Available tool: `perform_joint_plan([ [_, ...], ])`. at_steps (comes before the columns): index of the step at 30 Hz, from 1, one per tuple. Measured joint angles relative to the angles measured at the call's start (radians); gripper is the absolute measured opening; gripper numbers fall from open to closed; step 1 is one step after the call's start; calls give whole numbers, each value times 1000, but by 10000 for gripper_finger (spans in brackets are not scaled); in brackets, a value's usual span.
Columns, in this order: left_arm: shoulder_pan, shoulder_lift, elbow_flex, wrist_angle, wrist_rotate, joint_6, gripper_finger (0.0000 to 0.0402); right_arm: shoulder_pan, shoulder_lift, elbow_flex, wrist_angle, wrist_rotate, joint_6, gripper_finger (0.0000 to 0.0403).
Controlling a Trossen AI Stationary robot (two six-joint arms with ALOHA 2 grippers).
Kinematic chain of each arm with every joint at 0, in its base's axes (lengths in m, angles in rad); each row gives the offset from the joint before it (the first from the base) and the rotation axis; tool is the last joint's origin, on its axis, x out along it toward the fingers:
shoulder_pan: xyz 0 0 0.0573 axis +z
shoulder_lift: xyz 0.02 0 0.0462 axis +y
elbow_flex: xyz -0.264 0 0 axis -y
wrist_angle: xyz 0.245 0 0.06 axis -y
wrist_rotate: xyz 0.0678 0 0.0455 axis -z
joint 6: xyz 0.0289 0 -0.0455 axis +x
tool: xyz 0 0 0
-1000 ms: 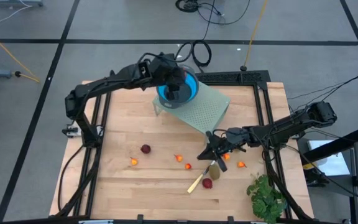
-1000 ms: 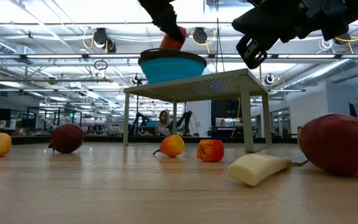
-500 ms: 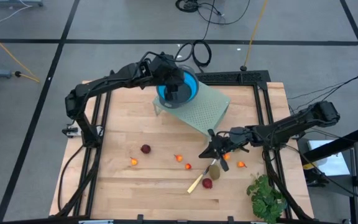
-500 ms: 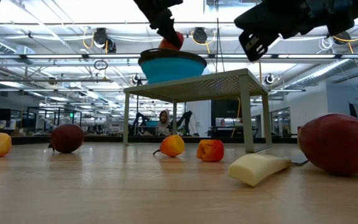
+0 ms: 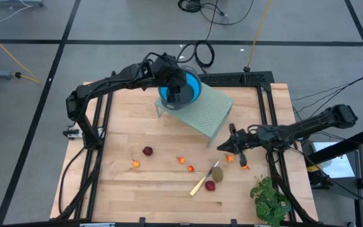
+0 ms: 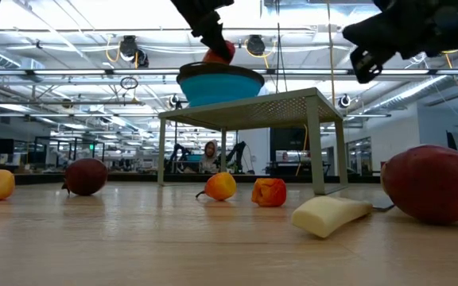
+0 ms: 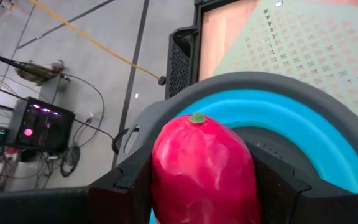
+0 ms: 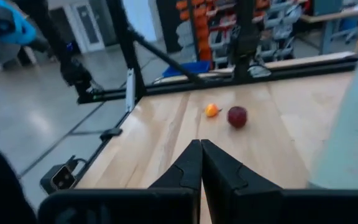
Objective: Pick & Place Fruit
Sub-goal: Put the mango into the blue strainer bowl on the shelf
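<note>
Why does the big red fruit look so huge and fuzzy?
In the left wrist view the glossy red fruit sits right at the lens, so it looks huge and soft; in the low view the dark red round fruit looms large, while ceiling lights glare behind the blue bowl.

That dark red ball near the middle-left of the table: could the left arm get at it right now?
Probably not at once: the left gripper is up over the blue bowl, shut on a red fruit. The dark red ball lies in open wood with nothing over it.
</note>
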Motion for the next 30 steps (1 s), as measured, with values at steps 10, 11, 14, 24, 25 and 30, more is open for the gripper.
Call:
perform_joint_plan([
  [10,30,13,-1,5,40,-27,198,0,-240,-140,13,7,-20,0],
  [11,31,19,-1,9,48,-30,198,0,-259,-147,13,7,-26,0],
  [14,36,31,-1,9,57,-31,198,0,-312,-171,12,7,-40,0],
  [24,47,54,-1,23,79,-60,198,0,-440,-216,7,30,-70,0],
  [25,47,56,-1,25,80,-62,198,0,-445,-216,6,30,-73,0],
  [30,46,64,-1,9,83,-79,198,0,-451,-216,6,33,-81,0],
])
